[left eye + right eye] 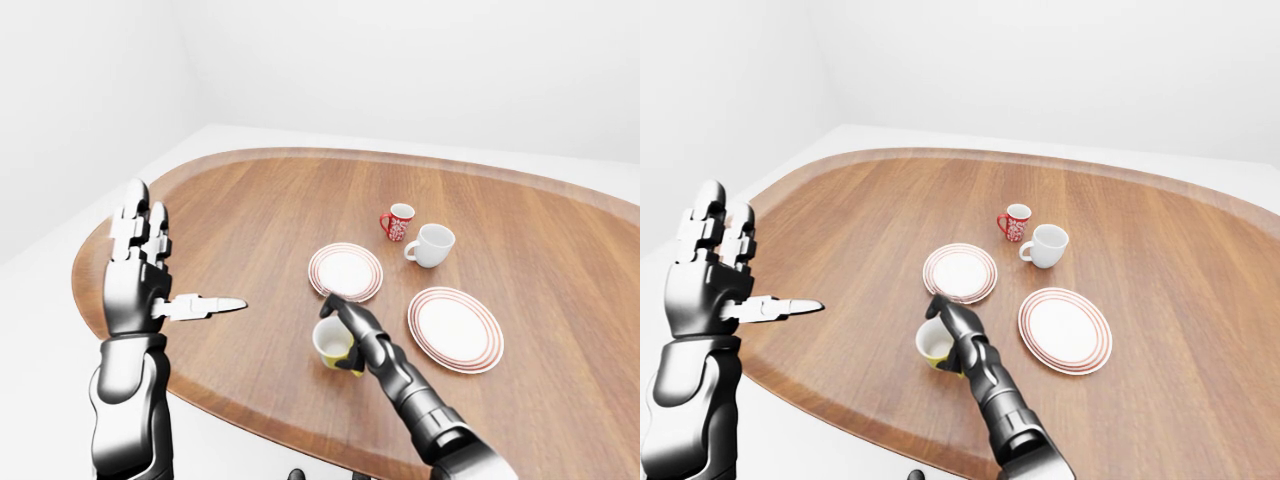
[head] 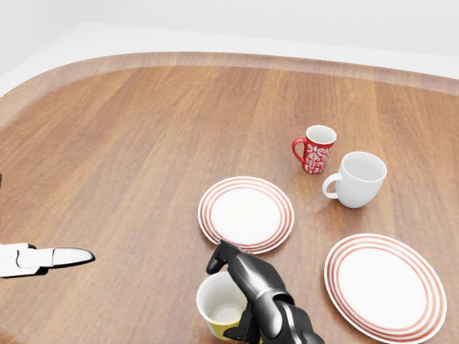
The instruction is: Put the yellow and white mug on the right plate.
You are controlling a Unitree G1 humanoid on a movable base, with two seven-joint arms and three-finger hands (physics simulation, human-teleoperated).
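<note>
The yellow and white mug stands near the bottom of the head view, below the left plate. My right hand comes up from the bottom edge, and its black fingers curl over the mug's rim and side, with the thumb low on the mug's right. The right plate, white with red rings, lies bare at the lower right. My left hand is raised well off to the left with its fingers spread, holding nothing.
A red patterned mug and a plain white mug stand above the right plate. The rounded wooden table drops off along the top and upper left of the view.
</note>
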